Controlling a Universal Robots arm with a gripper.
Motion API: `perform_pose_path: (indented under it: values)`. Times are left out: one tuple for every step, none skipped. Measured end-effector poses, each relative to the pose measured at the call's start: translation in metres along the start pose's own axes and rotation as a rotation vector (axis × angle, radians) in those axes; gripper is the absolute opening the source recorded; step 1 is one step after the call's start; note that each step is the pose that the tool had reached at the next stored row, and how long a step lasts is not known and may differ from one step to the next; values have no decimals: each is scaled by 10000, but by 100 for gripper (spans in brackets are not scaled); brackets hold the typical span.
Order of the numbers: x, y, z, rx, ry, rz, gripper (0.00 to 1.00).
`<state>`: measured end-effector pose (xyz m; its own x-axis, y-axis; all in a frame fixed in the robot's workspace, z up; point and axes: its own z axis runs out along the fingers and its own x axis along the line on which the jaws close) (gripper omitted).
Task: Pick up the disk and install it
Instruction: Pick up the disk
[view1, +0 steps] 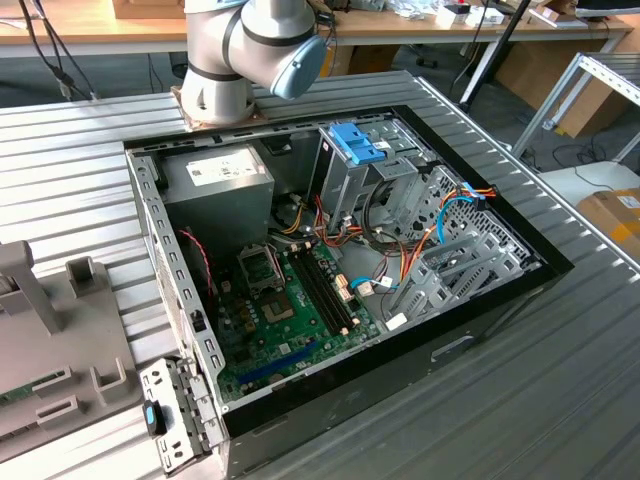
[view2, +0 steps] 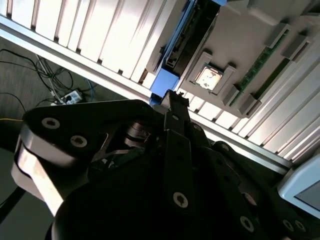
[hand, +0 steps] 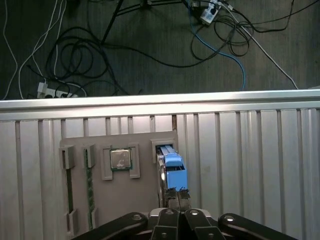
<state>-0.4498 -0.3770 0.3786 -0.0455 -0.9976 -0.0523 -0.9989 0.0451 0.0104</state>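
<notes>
First wrist view: the disk (hand: 173, 165) stands on edge in a slot of a grey tray (hand: 145, 200), with its blue plastic rail facing the camera. The tray lies on a ribbed metal table (hand: 250, 165) near the table's edge, and loose cables (hand: 75, 45) lie on the floor beyond. A processor (hand: 120, 159) sits in its own frame just beside the disk. Two memory sticks (hand: 90, 187) lie in slots on the processor's other side.

The pincer (hand: 178, 192) is closed, its two tips together with barely a slit between them and nothing clamped. The tips sit right at one end of the disk, at the blue plastic. Contact cannot be confirmed.

Second wrist view: the pincer (view2: 172, 97) meets the blue end piece of the disk (view2: 190, 35), and the disk's dark body runs away from it along the tray (view2: 240, 20). The processor (view2: 209, 78) lies just beside.

Exterior view: an open computer case (view1: 420, 365) lies on the table (view1: 80, 180), with the arm's base (view1: 230, 60) behind it. The tray (view1: 70, 340) is at the exterior view's left, well apart from the light-blue latch plate (view1: 357, 143) inside the case.
</notes>
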Motion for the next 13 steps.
perform_pose_path:
  values:
    - [0,-6,0,-2,2,1,11]
    - [0,-19,0,-1,1,-1,11]
    - [0,-20,1,0,1,-1,11]
    - [0,-20,1,-1,1,0,11]
    - [0,-20,1,0,1,1,11]
    - [-1,-21,1,-1,1,0,11]
    - [0,-22,1,-1,1,0,11]
    - [0,-22,1,-1,1,0,11]
    - [0,-22,1,-1,1,0,11]
    - [0,-22,1,-1,1,0,11]
    - [0,-23,1,-1,1,0,11]
    - [0,-23,1,-2,1,0,11]
    - [0,-23,1,-1,1,0,11]
